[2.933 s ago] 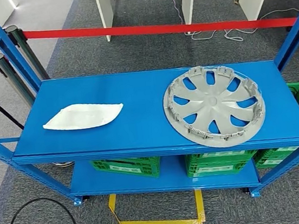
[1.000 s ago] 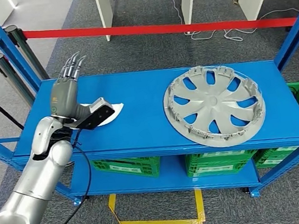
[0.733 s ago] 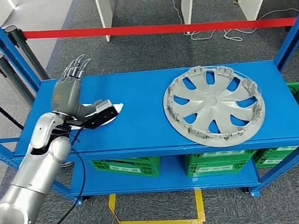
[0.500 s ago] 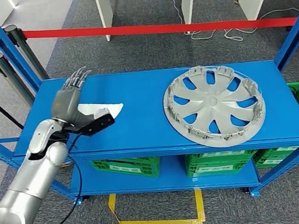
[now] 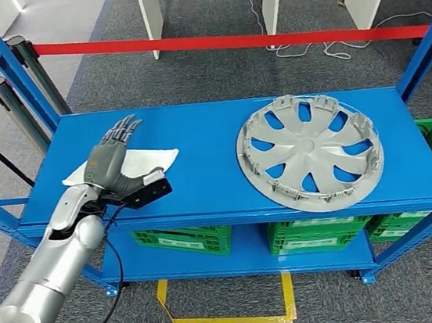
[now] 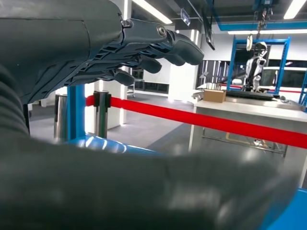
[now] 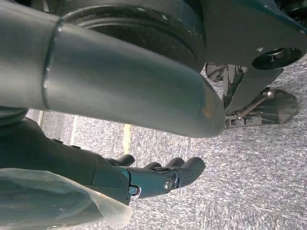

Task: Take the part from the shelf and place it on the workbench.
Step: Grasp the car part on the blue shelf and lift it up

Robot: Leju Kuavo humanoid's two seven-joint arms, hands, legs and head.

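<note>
One arm is working: left hand (image 5: 108, 160) has come in over the white part (image 5: 142, 162) at the shelf's (image 5: 215, 169) left end and dropped lower, fingers apart, nothing gripped; grasp looks imminent. Hubcap (image 5: 309, 151) unmoved; right hand (image 7: 159, 179) hangs empty, fingers loosely extended

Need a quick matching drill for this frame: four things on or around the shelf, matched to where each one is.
Things:
1. wheel cover
2. white part
3. green crates
4. red barrier tape

Places:
A. lower shelf
B. stretched across the floor behind the shelf
C. right side of the top shelf
D. left side of the top shelf, under the left robot hand

Pairs: 1-C, 2-D, 3-A, 4-B
</note>
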